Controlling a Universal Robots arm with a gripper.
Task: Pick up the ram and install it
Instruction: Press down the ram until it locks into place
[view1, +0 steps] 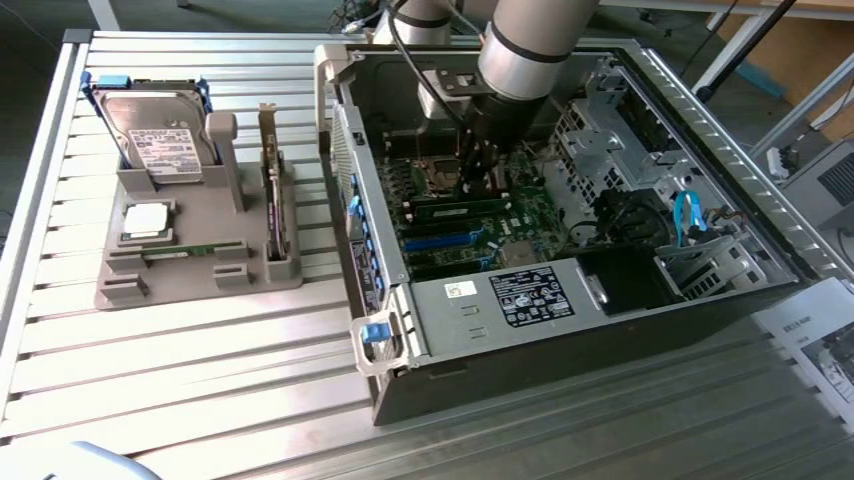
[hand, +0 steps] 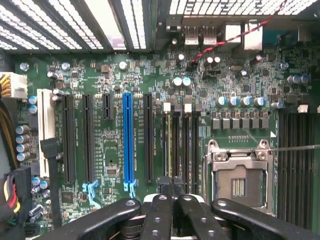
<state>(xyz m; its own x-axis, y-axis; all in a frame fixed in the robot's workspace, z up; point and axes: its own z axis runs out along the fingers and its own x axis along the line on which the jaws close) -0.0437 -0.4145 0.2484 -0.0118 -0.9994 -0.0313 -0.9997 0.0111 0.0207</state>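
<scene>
Gripper (view1: 478, 172) with black fingers pressed together sits low inside the open black computer case (view1: 561, 330), over the green motherboard (hand: 150, 75). One long green ram stick (view1: 461, 208) lies seated in its slot just below the fingertips. Another ram stick (view1: 187, 251) rests in the grey plastic holder (view1: 120, 290) at the exterior view's left.

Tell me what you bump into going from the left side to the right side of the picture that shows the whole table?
Hard drive standing in the grey holder → silver processor chip → dark expansion card → open computer case → gripper over the motherboard → blue cable.
</scene>
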